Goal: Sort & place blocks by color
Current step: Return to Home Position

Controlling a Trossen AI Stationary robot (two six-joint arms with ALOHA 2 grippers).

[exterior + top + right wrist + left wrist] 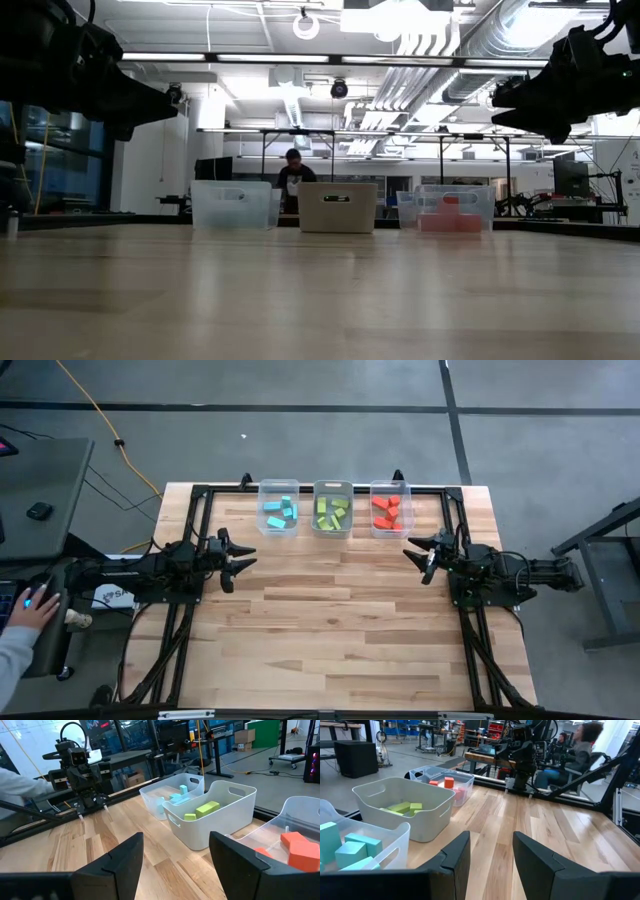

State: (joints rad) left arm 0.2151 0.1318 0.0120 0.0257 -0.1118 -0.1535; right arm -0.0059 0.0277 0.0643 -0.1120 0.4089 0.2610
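Left gripper (251,556) at nine o'clock and right gripper (409,548) at three hang above the planked wooden surface (330,630), dark fingers partly open, both empty. At twelve o'clock, three plastic rectangular bins (279,484) hold the chunky blocks (279,512), sorted blue, green and red-orange.

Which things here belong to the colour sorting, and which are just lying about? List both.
Job: light blue blocks, lime green blocks, red-orange blocks, three plastic bins, open left gripper, open right gripper.
Lying about: yellow floor cable, small black device on grey desk.
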